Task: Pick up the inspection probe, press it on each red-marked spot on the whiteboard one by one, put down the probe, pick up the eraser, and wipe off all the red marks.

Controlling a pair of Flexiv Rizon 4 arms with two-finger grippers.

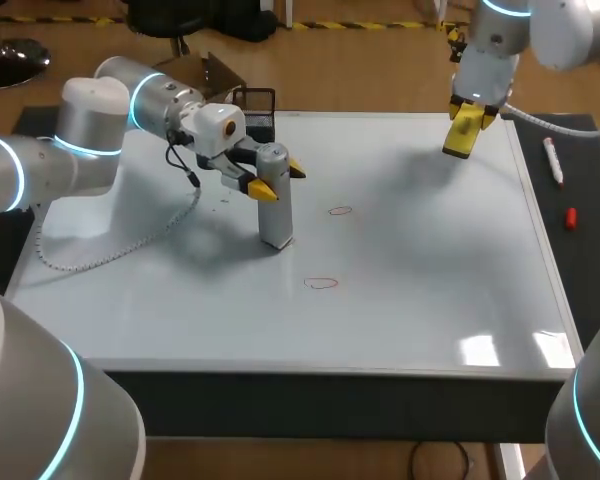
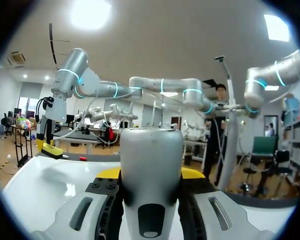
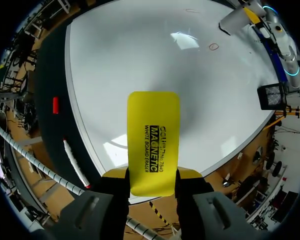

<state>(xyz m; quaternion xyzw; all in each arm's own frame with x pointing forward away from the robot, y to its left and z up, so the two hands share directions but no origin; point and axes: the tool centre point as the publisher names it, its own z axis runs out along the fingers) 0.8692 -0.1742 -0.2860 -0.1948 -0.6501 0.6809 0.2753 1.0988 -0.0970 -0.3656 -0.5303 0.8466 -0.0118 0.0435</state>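
Observation:
The silver inspection probe [image 1: 275, 195] stands upright on the whiteboard [image 1: 420, 250], and my left gripper [image 1: 272, 180] is shut on its upper part. In the left wrist view the probe [image 2: 151, 175] fills the space between the fingers. Two red marks remain: one [image 1: 340, 210] just right of the probe, another [image 1: 321, 283] nearer the front. My right gripper [image 1: 467, 122] hangs above the board's far right corner, shut on the yellow eraser [image 1: 463, 131]. The right wrist view shows the eraser [image 3: 153, 142] clamped between the fingers, with the probe [image 3: 235, 19] and a red mark [image 3: 213, 46] far ahead.
A white marker [image 1: 553, 160] and a small red cap [image 1: 570, 217] lie on the dark mat right of the board. A black wire holder [image 1: 255, 100] stands at the board's far edge, left of its middle. A coiled cable [image 1: 120, 240] trails across the board's left part.

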